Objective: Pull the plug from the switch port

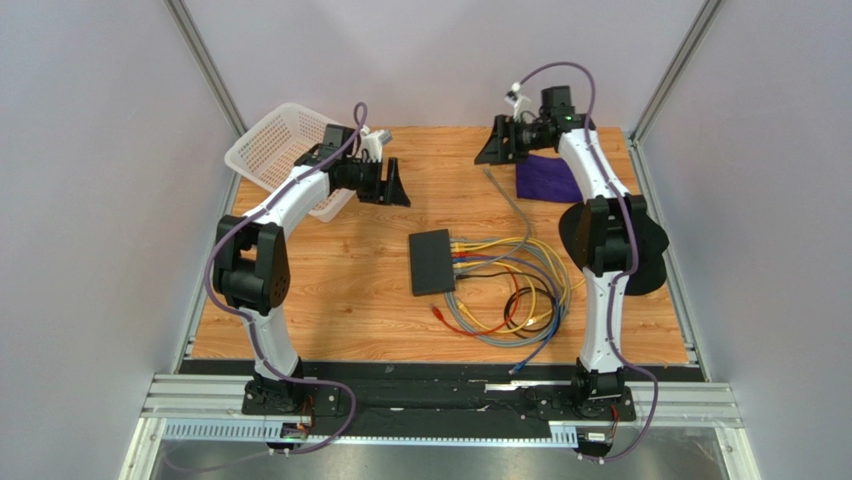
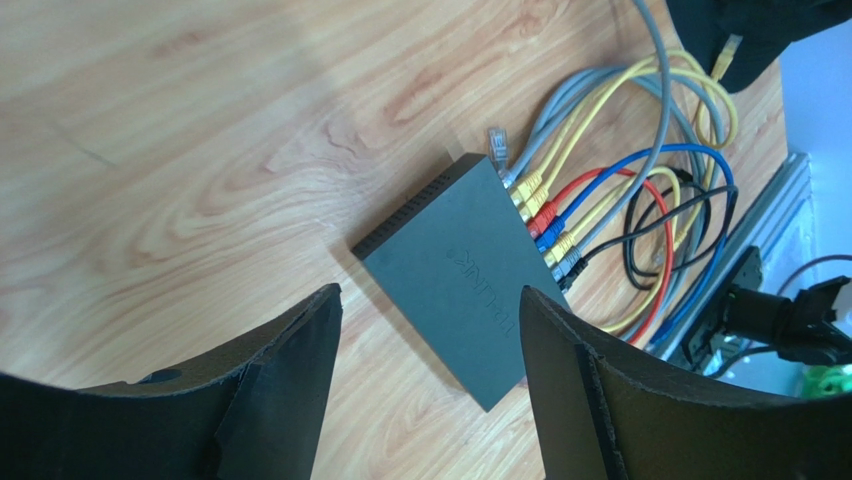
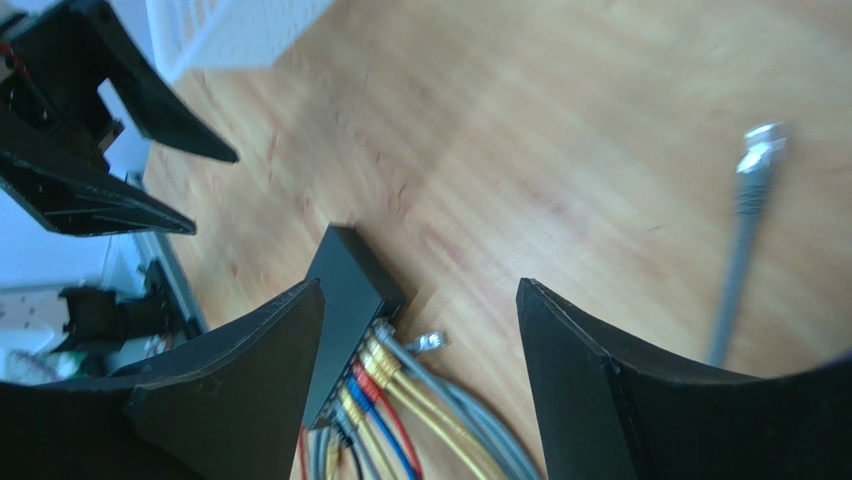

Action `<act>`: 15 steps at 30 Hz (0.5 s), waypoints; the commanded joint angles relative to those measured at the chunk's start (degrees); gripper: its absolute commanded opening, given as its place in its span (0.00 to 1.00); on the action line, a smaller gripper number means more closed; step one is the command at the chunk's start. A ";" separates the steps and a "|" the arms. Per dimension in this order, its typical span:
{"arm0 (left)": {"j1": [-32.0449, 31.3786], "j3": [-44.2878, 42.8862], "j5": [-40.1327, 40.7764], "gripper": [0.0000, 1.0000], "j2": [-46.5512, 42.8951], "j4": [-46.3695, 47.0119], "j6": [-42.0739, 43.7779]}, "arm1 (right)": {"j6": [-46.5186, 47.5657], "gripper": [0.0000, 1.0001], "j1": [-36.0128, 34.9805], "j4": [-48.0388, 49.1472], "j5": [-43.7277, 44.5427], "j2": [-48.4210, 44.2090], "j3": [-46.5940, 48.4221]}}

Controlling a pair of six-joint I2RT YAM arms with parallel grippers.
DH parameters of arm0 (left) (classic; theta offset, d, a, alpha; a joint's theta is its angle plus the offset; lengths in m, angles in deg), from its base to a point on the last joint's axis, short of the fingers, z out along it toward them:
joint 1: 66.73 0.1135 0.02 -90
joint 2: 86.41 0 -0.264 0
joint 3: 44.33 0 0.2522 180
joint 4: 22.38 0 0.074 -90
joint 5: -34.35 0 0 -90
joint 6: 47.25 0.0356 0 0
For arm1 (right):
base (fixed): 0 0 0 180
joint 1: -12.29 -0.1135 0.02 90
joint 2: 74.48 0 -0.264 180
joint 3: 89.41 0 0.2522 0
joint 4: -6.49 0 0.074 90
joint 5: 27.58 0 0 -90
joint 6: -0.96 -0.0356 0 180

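Note:
The switch (image 1: 431,261) is a flat matte-black box lying mid-table. A row of plugs (image 1: 458,256) with grey, yellow, red, blue and black cables sits in its right edge. In the left wrist view the switch (image 2: 455,270) lies below and between the fingers, its plugs (image 2: 540,215) on the far edge. In the right wrist view the switch (image 3: 345,290) and plugs (image 3: 375,375) show low, beside the left finger. My left gripper (image 1: 395,185) is open and empty, raised at the back left. My right gripper (image 1: 492,145) is open and empty, raised at the back centre.
A white basket (image 1: 275,150) stands at the back left. A purple cloth (image 1: 548,180) lies at the back right, with a black round cap (image 1: 615,245) behind the right arm. Loose cables (image 1: 520,300) coil right of the switch. An unplugged grey cable end (image 3: 760,150) lies apart.

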 commanded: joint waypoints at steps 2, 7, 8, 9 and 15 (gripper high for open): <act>-1.65 0.21 -5.22 0.74 4.46 3.66 -3.60 | 9.71 0.74 -2.37 -14.41 -3.74 3.76 -0.48; -1.91 -3.39 -6.47 0.70 10.61 2.97 -4.40 | 19.54 0.71 -4.21 -19.51 -3.75 2.79 -6.11; -2.35 -3.39 -7.69 0.69 11.05 3.15 -3.70 | 21.39 0.71 -4.56 -20.31 -4.10 2.62 -6.46; -2.61 -3.48 -8.31 0.67 12.02 3.15 -2.82 | 23.06 0.71 -4.92 -21.10 -3.67 2.62 -6.81; -4.81 -2.52 -8.06 0.64 11.59 2.27 -0.45 | 25.37 0.68 -6.33 -22.42 -3.84 4.37 -7.87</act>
